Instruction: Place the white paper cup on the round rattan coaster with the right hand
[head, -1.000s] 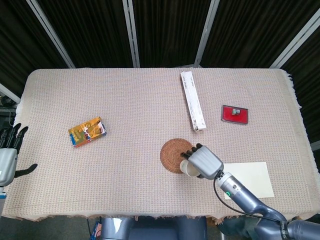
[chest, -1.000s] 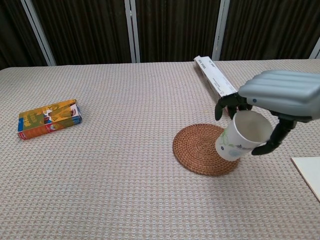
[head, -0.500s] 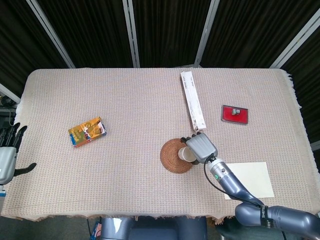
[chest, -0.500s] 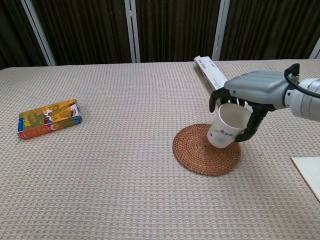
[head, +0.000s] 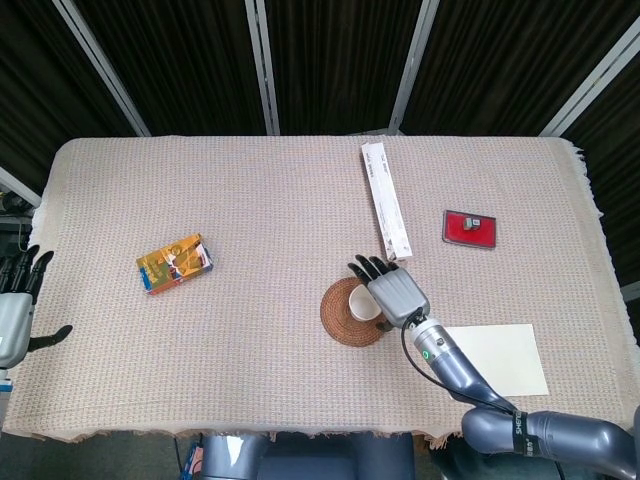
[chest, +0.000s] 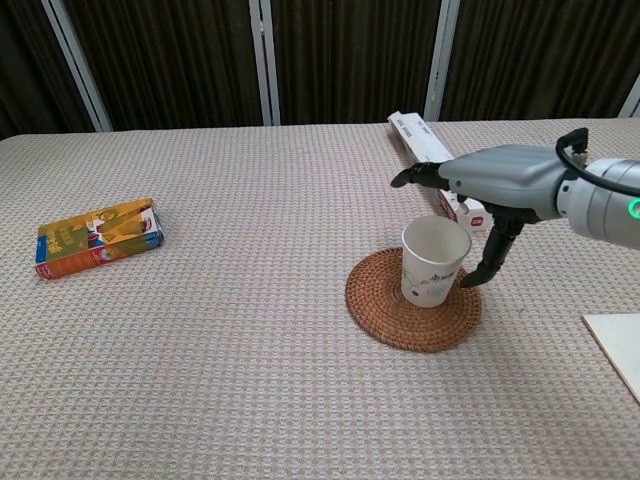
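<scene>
The white paper cup (chest: 432, 262) stands upright on the round rattan coaster (chest: 385, 310), a little right of its centre. My right hand (chest: 495, 180) hovers over and behind the cup with its fingers stretched out to the left and its thumb hanging down just right of the cup; nothing is in its grasp. From the head view the right hand (head: 392, 292) covers part of the cup (head: 362, 308) and the coaster's (head: 338, 318) right side. My left hand (head: 15, 305) hangs off the table's left edge, fingers apart and holding nothing.
An orange snack box (head: 175, 262) lies at the left. A long white box (head: 385, 200) lies just behind the coaster, close to the right hand. A red flat case (head: 470, 228) sits at the right, and a white sheet (head: 500, 358) lies by the front right edge.
The right hand carried the tilted cup leftward onto the coaster, set it upright and let go, spreading its fingers. The left hand has not moved.
</scene>
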